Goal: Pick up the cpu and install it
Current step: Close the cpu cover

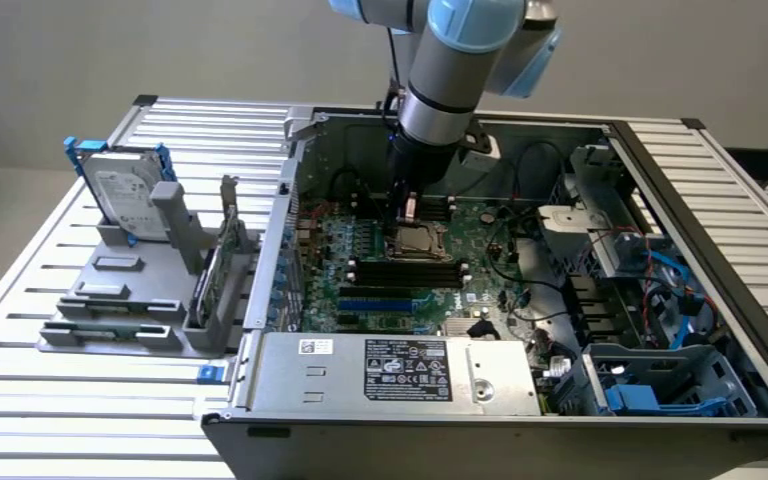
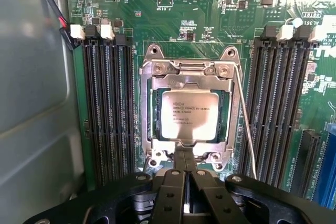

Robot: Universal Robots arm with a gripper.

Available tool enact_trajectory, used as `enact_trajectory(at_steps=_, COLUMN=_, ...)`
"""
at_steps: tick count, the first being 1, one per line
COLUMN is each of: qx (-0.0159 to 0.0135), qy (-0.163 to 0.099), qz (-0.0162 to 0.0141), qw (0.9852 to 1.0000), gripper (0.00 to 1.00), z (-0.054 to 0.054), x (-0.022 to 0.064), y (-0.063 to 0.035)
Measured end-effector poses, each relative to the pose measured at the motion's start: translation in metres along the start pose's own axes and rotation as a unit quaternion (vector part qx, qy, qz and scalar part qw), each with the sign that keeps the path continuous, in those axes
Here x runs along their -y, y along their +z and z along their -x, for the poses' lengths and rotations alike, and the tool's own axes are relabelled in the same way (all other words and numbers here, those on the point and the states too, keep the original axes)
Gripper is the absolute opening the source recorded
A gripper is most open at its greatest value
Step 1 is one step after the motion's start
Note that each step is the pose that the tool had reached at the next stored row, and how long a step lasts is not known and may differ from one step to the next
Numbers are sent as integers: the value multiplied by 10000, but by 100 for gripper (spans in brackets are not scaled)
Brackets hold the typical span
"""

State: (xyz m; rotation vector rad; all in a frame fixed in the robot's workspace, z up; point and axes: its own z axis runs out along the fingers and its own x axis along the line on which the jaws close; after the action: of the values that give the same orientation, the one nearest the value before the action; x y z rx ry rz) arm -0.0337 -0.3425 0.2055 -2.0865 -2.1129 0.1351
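Note:
The cpu [image 2: 189, 115], a small square chip with a silver-grey printed top, lies flat inside the metal socket frame [image 2: 148, 109] on the green motherboard [image 2: 173, 19]. My gripper [image 2: 184, 157] hangs just above the socket's edge, its black fingers [image 2: 170, 192] pressed together with nothing between them. In the exterior view the gripper [image 1: 408, 212] points straight down into the open computer case, right over the socket with the cpu [image 1: 419, 241].
Black memory slots [image 2: 107, 108] flank the socket on both sides, and a thin wire lever [image 2: 247, 124] runs along one side. The case walls [image 1: 291, 180], cables and drive cage [image 1: 624, 230] surround the board. A hard drive [image 1: 128, 195] stands in a grey fixture outside the case.

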Motion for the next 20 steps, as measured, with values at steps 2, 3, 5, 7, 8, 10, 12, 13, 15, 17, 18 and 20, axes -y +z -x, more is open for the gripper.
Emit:
enact_trajectory(at_steps=2, qx=-3, qy=0, qz=-7, qw=10000, gripper=11, z=6, x=9, y=-8)
enact_trajectory(at_steps=3, qx=-4, qy=0, qz=-10, qw=10000, gripper=11, z=9, x=16, y=-13)
enact_trajectory(at_steps=5, qx=-5, qy=0, qz=-16, qw=10000, gripper=11, z=17, x=37, y=-25)
enact_trajectory(at_steps=7, qx=-9, qy=0, qz=-20, qw=10000, gripper=11, z=25, x=62, y=-40)
enact_trajectory(at_steps=8, qx=-10, qy=0, qz=-23, qw=10000, gripper=11, z=30, x=74, y=-48)
enact_trajectory(at_steps=10, qx=-13, qy=0, qz=-26, qw=10000, gripper=11, z=42, x=101, y=-67)
enact_trajectory(at_steps=12, qx=-16, qy=0, qz=-28, qw=10000, gripper=11, z=55, x=130, y=-85)
enact_trajectory(at_steps=13, qx=-16, qy=0, qz=-29, qw=10000, gripper=11, z=62, x=145, y=-94)
enact_trajectory(at_steps=15, qx=-17, qy=0, qz=-31, qw=10000, gripper=11, z=74, x=176, y=-109)
enact_trajectory(at_steps=17, qx=-16, qy=0, qz=-32, qw=10000, gripper=11, z=82, x=204, y=-125)
enact_trajectory(at_steps=18, qx=-16, qy=1, qz=-32, qw=10000, gripper=11, z=85, x=215, y=-136)
enact_trajectory(at_steps=20, qx=-17, qy=1, qz=-31, qw=10000, gripper=11, z=85, x=225, y=-152)
